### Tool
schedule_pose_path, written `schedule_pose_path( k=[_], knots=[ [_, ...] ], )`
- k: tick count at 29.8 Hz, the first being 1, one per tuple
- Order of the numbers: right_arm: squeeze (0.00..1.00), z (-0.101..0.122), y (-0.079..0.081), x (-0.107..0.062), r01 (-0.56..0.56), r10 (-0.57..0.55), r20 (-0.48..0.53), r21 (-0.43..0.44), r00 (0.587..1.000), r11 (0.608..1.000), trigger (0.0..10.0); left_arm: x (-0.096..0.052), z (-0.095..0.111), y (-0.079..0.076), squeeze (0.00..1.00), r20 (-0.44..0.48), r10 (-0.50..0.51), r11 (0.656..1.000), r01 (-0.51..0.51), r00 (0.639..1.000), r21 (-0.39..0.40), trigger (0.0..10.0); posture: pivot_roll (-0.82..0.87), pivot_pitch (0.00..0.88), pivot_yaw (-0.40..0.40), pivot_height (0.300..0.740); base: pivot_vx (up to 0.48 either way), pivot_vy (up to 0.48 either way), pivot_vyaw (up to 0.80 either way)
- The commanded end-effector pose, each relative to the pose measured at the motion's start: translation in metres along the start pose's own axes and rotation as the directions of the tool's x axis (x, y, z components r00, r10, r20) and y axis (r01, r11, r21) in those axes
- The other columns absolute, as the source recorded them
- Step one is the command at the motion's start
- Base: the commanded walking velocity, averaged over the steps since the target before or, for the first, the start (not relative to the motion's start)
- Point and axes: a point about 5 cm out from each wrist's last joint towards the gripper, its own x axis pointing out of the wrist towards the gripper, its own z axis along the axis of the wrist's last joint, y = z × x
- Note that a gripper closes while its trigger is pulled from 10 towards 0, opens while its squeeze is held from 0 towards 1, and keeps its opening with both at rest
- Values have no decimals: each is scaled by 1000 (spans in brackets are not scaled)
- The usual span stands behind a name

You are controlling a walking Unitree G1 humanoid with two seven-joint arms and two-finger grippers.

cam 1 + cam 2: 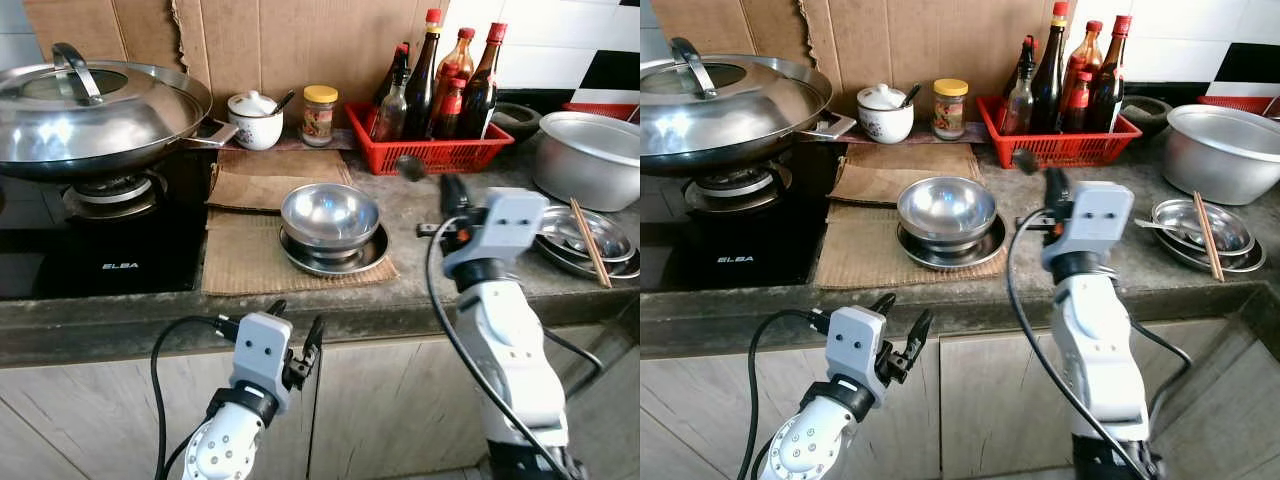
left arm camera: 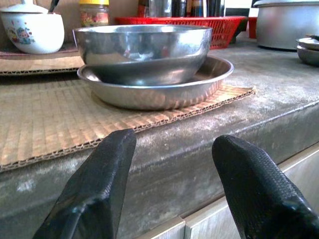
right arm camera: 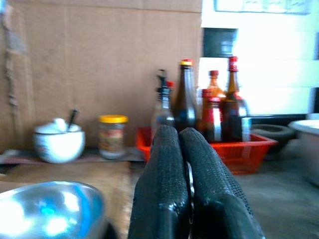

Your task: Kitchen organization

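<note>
Countertop [image 1: 420,215] carries a steel bowl [image 1: 330,213] seated in a shallow steel plate [image 1: 333,254], both on a sheet of corrugated cardboard [image 1: 245,262]. Left gripper [image 1: 297,340] is at countertop height, just off the counter's front edge, jaws wide and holding nothing; its fingers [image 2: 94,191] point toward the bowl and plate. Right gripper [image 1: 430,178] is raised above the countertop, just right of the bowl, between it and the red basket [image 1: 430,152] of sauce bottles [image 1: 421,72]. Its fingers [image 3: 169,189] are pressed together, holding a thin metal utensil with a dark round head. Left of the cardboard, a lidded wok [image 1: 95,110] sits on the gas hob [image 1: 95,235]. At the back wall stand a white ceramic pot [image 1: 255,118] and a yellow-capped jar [image 1: 319,114]. To the right, stacked steel dishes [image 1: 580,240] hold chopsticks [image 1: 590,240], near a large metal pot [image 1: 590,155].
</note>
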Motion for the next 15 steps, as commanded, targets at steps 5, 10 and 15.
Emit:
schedule_pose_path(
  k=[5, 10, 15],
  knots=[
    [0, -5, -7, -16, 38, -40, -33, -70, 999, 997, 0, 1, -1, 0, 0, 7, -7, 1000, 7, 1000, 3, 10000, 33, 0, -56, 740, 0, 0, 0],
    [0, -16, -4, -33, 30, -39, -94, -92, 995, 995, 10000, -1, 1, 1, 0, 22, 4, 1000, -4, 1000, 13, 10000, 42, 0, -47, 740, 0, 0, 0],
    [0, -15, -3, -32, 30, -38, -91, -91, 995, 995, 10000, 0, 4, 1, 0, 38, 7, 1000, -7, 999, 4, 10000, 42, 0, -48, 740, 0, 0, 0]
  ],
)
